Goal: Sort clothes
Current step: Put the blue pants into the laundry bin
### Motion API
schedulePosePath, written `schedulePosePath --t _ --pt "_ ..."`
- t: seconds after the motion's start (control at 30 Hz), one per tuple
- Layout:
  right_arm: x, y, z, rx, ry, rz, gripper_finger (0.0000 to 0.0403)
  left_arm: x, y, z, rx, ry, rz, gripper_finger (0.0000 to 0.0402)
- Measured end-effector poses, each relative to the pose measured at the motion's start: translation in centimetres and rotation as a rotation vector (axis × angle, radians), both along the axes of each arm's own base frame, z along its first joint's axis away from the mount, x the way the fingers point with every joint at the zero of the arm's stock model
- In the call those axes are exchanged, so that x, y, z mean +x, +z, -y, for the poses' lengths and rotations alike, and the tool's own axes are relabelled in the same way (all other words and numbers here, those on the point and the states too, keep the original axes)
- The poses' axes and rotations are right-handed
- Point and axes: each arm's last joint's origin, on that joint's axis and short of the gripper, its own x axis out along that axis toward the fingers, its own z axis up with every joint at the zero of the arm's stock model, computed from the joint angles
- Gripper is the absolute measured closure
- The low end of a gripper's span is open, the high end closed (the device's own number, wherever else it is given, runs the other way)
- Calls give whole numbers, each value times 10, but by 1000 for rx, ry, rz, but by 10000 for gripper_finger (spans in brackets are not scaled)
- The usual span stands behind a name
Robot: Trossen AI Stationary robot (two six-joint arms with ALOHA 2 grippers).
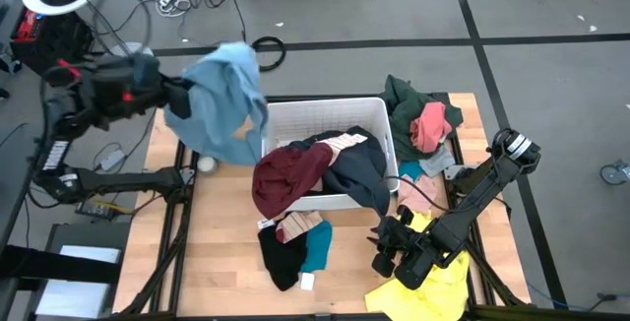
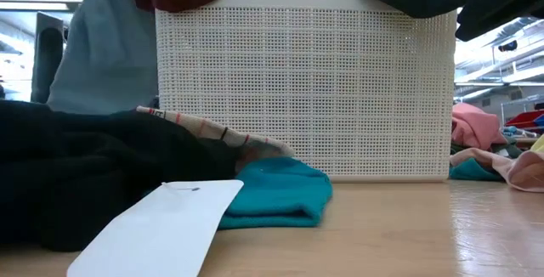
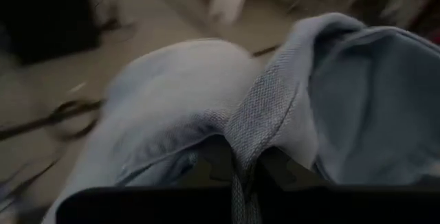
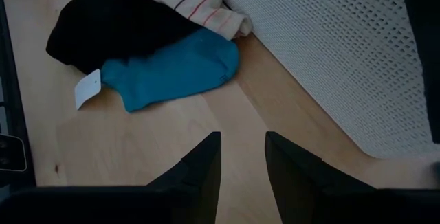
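Light blue garment (image 1: 224,99), white bin (image 1: 330,117)

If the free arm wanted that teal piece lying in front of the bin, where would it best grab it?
Probably the teal garment's outer end, away from the black garment and striped cloth overlapping its other side. It lies flat on bare wood, so the open right gripper would come straight down and pinch a fold there.

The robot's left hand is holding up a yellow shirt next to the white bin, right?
Not quite. The left hand is holding up a light blue garment, not a yellow one, next to the white bin. The high view shows it; the yellow garment lies under the right arm.
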Motion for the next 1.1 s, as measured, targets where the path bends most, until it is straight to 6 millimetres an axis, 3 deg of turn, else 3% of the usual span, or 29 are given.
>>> schedulePosePath --t 0.1,0.2,0.57,0.83,1.1 --pt "0 0 0 -4 0 -4 289 13 16 -1 7 -114 73 383" --pt "-3 1 -1 3 8 1 289 39 20 -4 -8 -212 85 383" --pt "-15 19 -6 -10 23 97 289 158 -8 -2 -45 -465 -38 383" --pt "-21 24 -8 -15 32 127 289 231 -54 6 -80 -559 -229 383" --pt "-21 24 -8 -13 34 128 289 291 -126 -2 -165 -570 -501 383"
